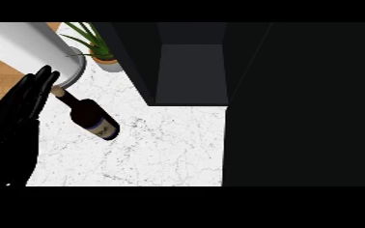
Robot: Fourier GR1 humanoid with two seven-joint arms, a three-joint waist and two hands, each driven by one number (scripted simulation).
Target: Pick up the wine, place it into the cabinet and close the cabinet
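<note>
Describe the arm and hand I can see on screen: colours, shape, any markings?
A pale grey, smooth cylindrical forearm enters at upper left. The left hand is glossy black, with long slender fingers. No cables or markings show. The right hand is out of view.

A kitchen: white marble counter (164, 149); dark open cabinet (191, 72); potted plant (100, 46); wine bottle (91, 117) standing there.
</note>
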